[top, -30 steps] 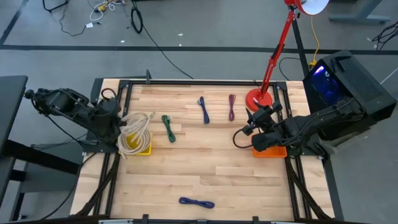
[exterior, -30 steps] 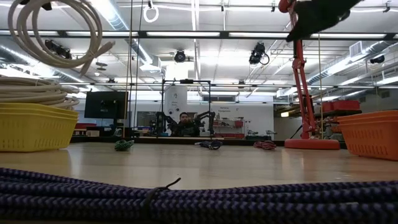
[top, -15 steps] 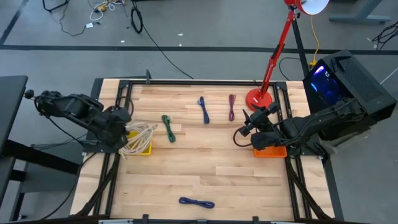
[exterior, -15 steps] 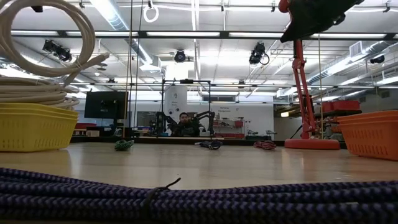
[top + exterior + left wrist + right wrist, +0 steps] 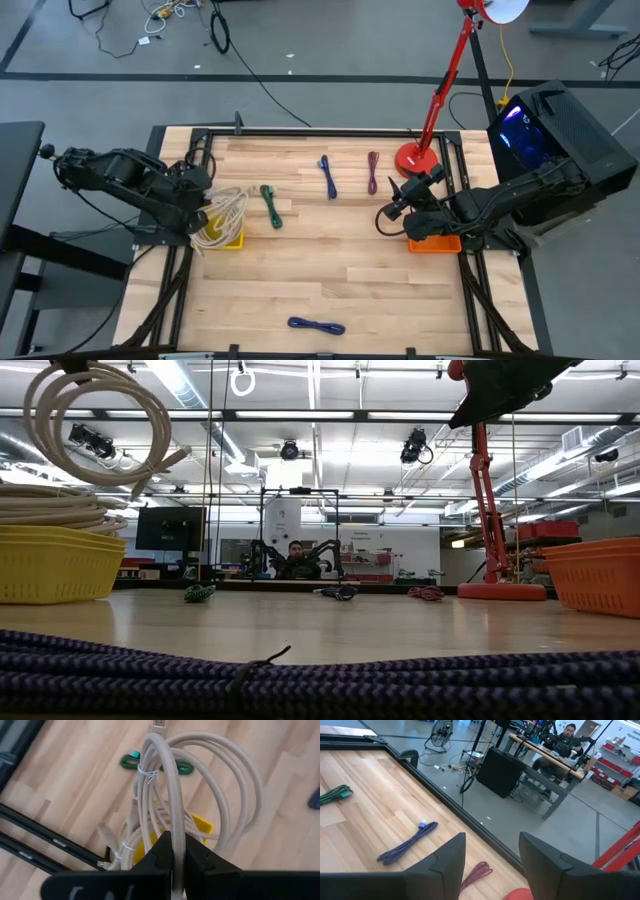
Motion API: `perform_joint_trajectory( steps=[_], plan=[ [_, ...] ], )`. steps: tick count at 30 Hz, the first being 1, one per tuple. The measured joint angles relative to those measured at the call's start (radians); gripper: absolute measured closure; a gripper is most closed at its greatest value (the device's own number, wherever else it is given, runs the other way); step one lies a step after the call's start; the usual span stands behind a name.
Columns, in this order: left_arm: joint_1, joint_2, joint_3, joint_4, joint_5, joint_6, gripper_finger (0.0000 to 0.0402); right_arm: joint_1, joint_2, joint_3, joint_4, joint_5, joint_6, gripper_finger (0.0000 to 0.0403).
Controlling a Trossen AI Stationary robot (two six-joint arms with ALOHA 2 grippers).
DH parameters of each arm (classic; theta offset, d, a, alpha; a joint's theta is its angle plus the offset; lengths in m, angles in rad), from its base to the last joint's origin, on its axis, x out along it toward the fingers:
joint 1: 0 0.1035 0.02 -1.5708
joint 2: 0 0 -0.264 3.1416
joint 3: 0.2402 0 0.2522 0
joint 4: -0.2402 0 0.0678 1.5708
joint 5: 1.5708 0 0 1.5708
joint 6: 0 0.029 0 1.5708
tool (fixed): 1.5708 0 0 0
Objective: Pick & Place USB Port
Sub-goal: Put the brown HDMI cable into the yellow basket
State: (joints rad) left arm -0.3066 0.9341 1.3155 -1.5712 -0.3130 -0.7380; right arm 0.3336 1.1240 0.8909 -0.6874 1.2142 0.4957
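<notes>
The wooden table (image 5: 330,260) fills the high view, with a red desk lamp (image 5: 425,120) standing on its base at about 1 o'clock. At 9 o'clock, the left arm reaches in from the table's edge, and its left gripper (image 5: 203,200) is clenched on a coiled beige USB cable (image 5: 228,207), held lifted above a yellow basket (image 5: 224,238); the wrist view shows the coil (image 5: 200,785) pinched between the two fingers, its plug pointing away, with more beige coils piled in the basket (image 5: 202,826) below. At 3 o'clock, the right gripper (image 5: 398,203) hovers just beside an orange basket (image 5: 435,243), its fingers (image 5: 447,855) spread apart and empty. A green cable (image 5: 271,206) lies just right of the yellow basket. A blue cable (image 5: 328,176) and a maroon cable (image 5: 372,171) lie side by side near 12 o'clock. A dark purple cable (image 5: 316,325) lies at 6 o'clock.
</notes>
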Motion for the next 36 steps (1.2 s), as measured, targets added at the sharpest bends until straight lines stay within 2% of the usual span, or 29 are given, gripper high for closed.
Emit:
perform_joint_trajectory(
  steps=[6,9,13,16,18,22,25,27,32,36],
  plan=[
    [-0.017,-0.019,0.001,-0.001,-0.123,0.076,0.0385,0.0,0.0,0.0,-0.007,-0.001,0.0,0.0218],
    [-0.048,-0.054,0.001,0.0,-0.159,0.054,0.0385,0.0,0.0,0.0,-0.01,-0.001,0.0,0.0218],
    [-0.113,-0.123,-0.004,0.002,-0.265,-0.021,0.0385,0.0,0.0,0.0,-0.012,-0.001,-0.006,0.0218],
    [-0.147,-0.174,-0.045,0.0,-0.289,-0.059,0.0385,0.0,0.0,0.0,-0.016,-0.001,-0.003,0.0218],
    [-0.159,-0.202,-0.098,0.001,-0.283,-0.071,0.0385,0.0,0.0,0.0,-0.015,-0.001,-0.004,0.0218],
    [-0.169,-0.255,-0.199,-0.002,-0.206,-0.095,0.0385,0.0,0.0,0.001,-0.015,-0.001,-0.003,0.0218],
    [-0.169,-0.299,-0.246,0.001,-0.208,-0.123,0.0385,0.0,0.0,0.001,-0.015,-0.001,0.012,0.0218],
    [-0.168,-0.316,-0.258,0.003,-0.2,-0.138,0.0385,0.0,0.0,0.001,-0.015,-0.001,0.019,0.0218],
    [-0.169,-0.313,-0.279,0.002,-0.096,-0.171,0.0385,0.0,0.0,0.001,-0.013,0.004,0.019,0.0218],
    [-0.169,-0.304,-0.291,0.039,-0.09,-0.16,0.0385,0.0,0.0,0.001,-0.01,0.007,0.019,0.0218]
  ],
)
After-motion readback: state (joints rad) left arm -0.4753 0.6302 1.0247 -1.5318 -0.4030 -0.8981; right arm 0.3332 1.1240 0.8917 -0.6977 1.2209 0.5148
